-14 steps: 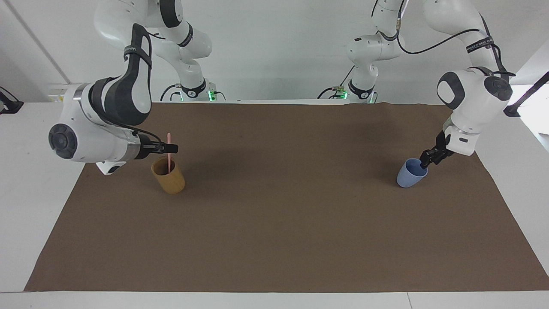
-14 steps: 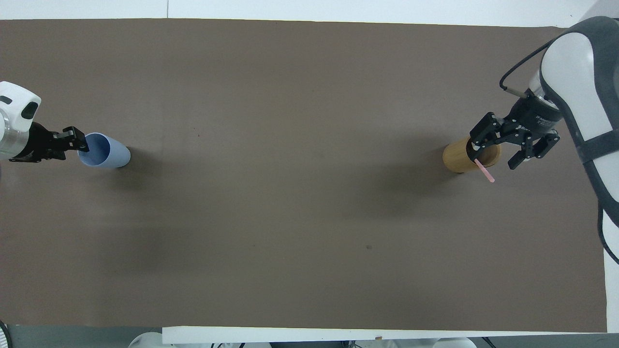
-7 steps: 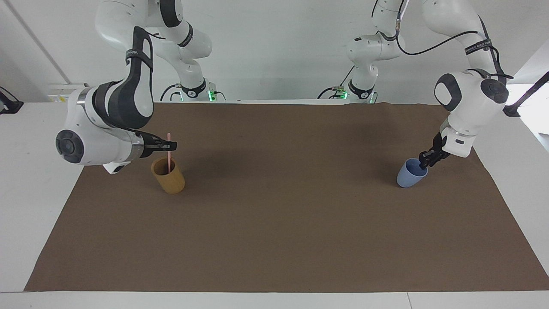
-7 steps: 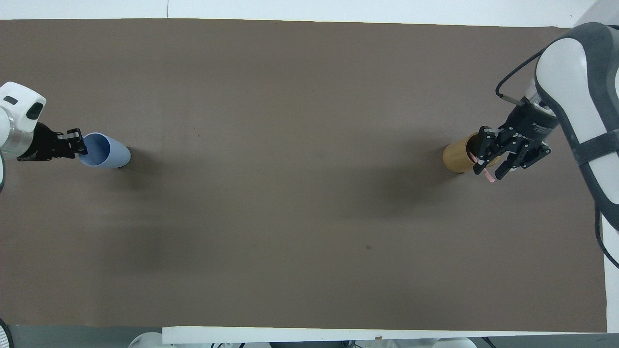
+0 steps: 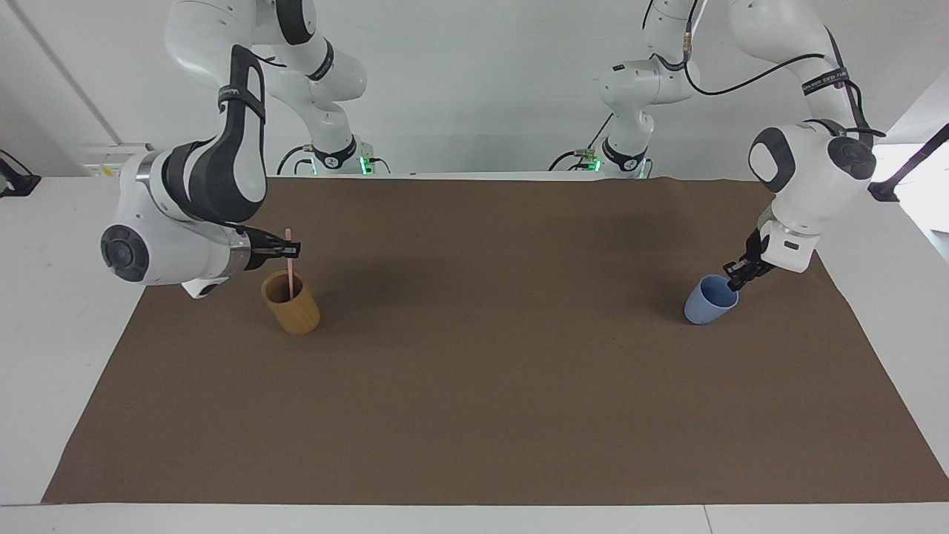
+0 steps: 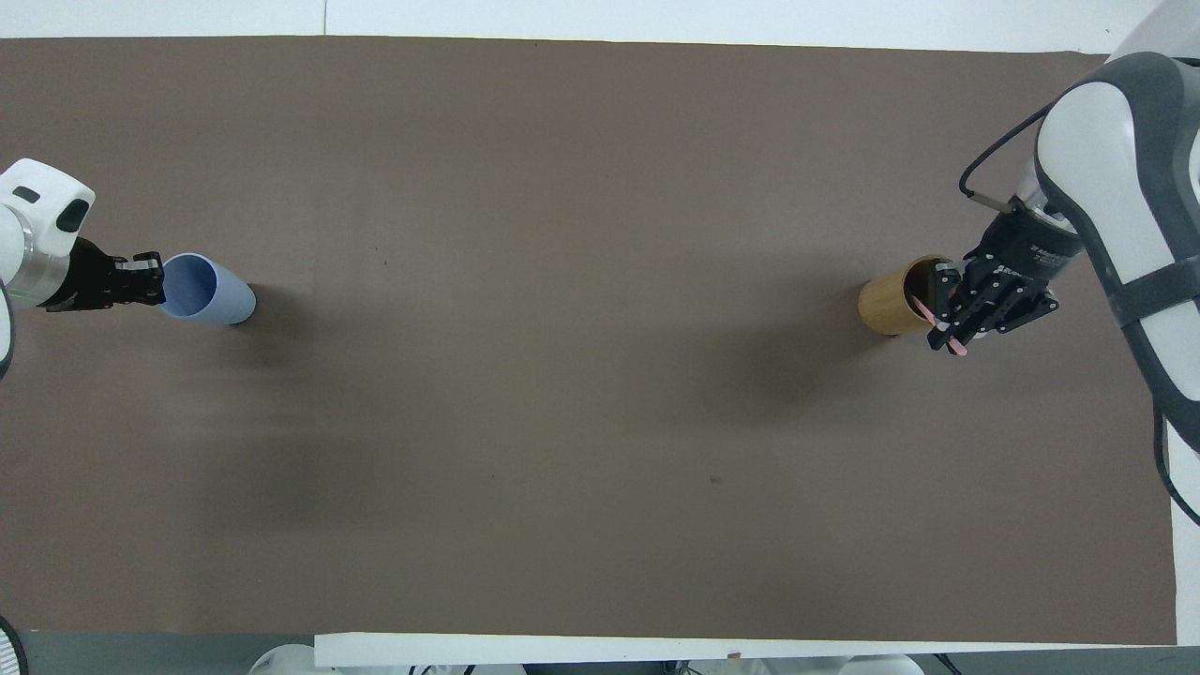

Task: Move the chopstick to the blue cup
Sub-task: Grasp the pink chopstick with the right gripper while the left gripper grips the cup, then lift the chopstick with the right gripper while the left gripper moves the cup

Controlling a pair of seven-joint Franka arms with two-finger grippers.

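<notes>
- Facing view: the right gripper (image 5: 295,252) is closing around the upper part of the pale pink chopstick (image 5: 290,261), which stands almost upright with its lower end inside the tan cup (image 5: 291,302). So the chopstick sits at the right arm's end of the brown mat (image 5: 474,415).
- At the left arm's end, well apart from the tan cup, the left gripper (image 5: 735,282) is pressed together on the rim of the blue cup (image 5: 709,300), which tilts a little.
- Judged from this, the grasping step looks almost done. The next move calls for a straight lift until the chopstick's tip clears the tan cup's rim, then travel toward the blue cup.
- Overhead view: the right gripper (image 6: 947,322) covers the tan cup's (image 6: 891,302) mouth, and the chopstick (image 6: 954,347) shows as a short pink sliver.
- The left gripper (image 6: 148,279) touches the blue cup's (image 6: 206,291) rim.
- Between the tan cup and the blue cup the mat (image 6: 581,422) lies bare, giving open room. Both cups stand near the mat's end edges.
</notes>
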